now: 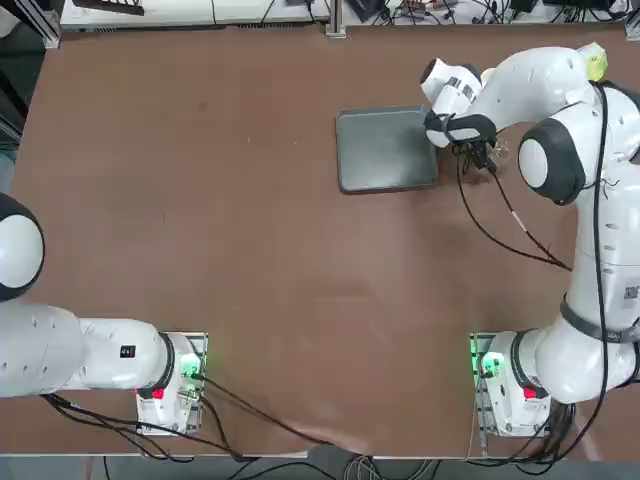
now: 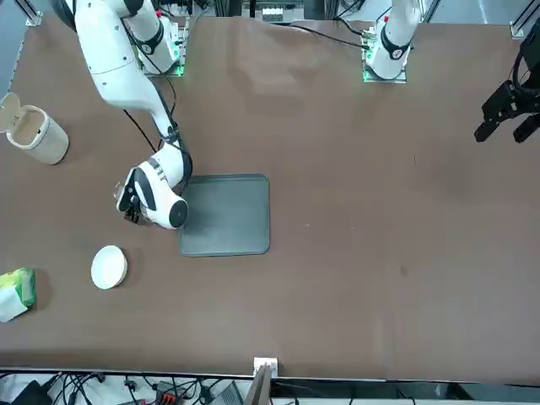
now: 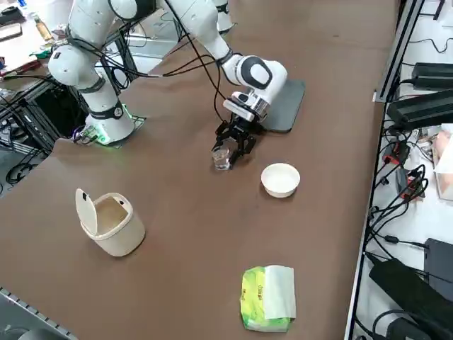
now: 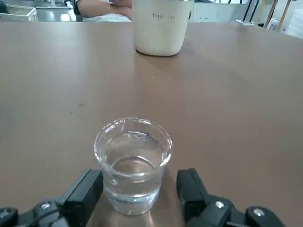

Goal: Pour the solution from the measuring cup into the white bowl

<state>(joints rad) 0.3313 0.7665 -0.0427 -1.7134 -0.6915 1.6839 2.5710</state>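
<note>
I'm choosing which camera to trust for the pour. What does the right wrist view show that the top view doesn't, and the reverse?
Only the right wrist view shows the measuring cup, upright on the table with clear liquid in it, standing between the open jaws of the right gripper, with gaps on both sides. Only the top view shows the grey tray and the arms' bases; there the arm hides the cup. Both show the brown table and part of the right arm's hand. Neither shows the white bowl.

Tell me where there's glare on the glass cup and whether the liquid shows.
Right wrist view: glints ring the cup's rim, and the clear liquid line shows, with the open right gripper either side. Right side view: the cup is plainly visible at the gripper's fingers.
</note>
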